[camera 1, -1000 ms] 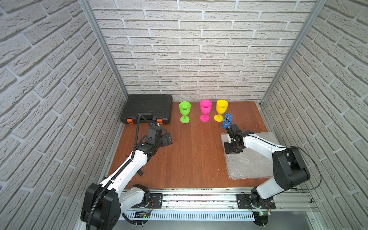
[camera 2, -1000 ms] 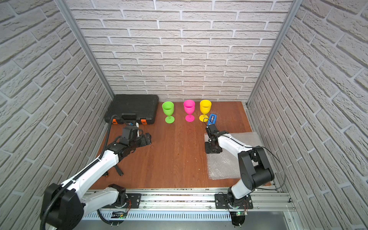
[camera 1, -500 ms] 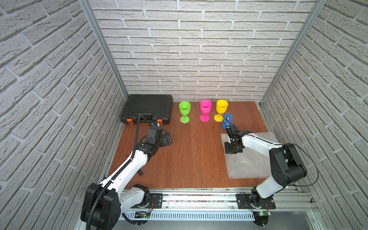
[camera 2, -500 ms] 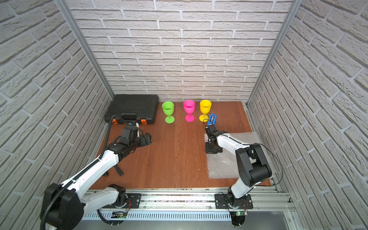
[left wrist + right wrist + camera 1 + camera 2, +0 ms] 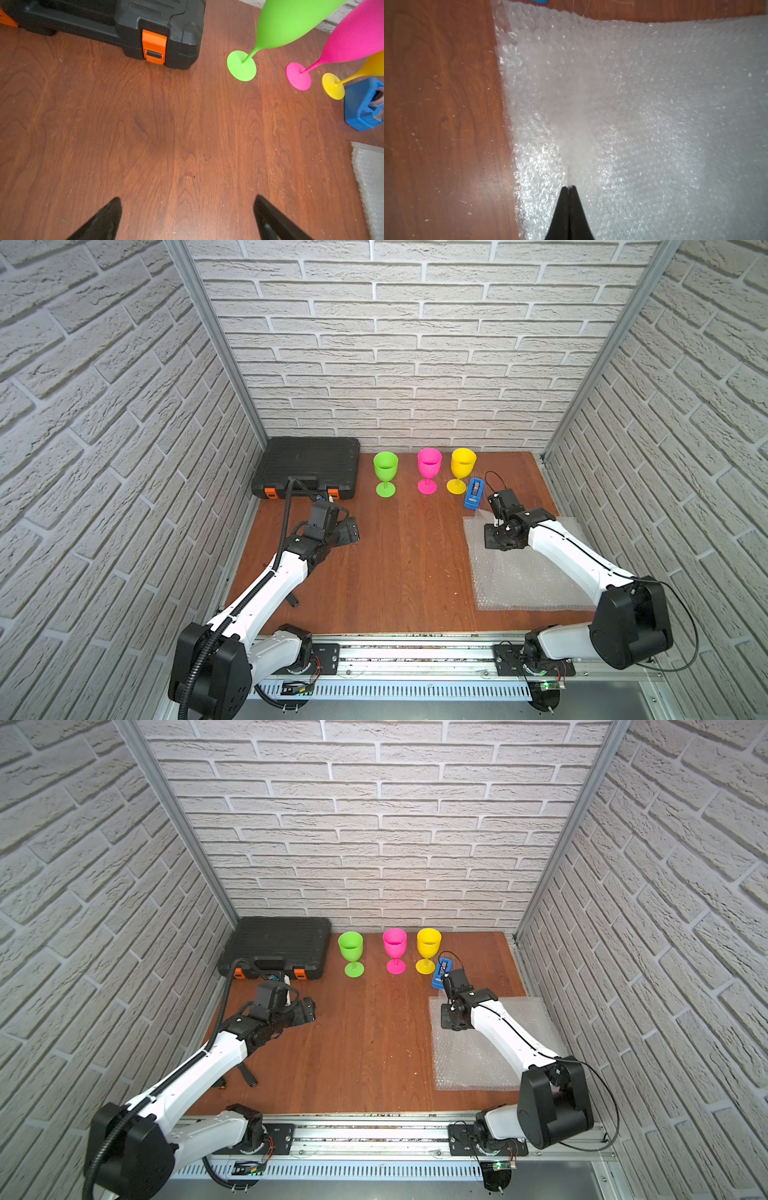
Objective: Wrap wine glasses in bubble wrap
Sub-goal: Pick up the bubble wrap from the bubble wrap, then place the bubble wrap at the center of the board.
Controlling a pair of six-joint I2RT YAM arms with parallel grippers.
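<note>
Three goblets stand along the back of our wooden table (image 5: 415, 572): the lime green goblet (image 5: 385, 472), the hot pink goblet (image 5: 429, 470) and the yellow goblet (image 5: 462, 468). Our right gripper (image 5: 569, 187) is clenched on a pinched ridge of the bubble wrap (image 5: 523, 572), near the blue tape dispenser (image 5: 474, 494). Our left gripper (image 5: 187, 203) hangs spread wide and empty. We judge the thin film could slip free on lifting, or drag into the dispenser.
</note>
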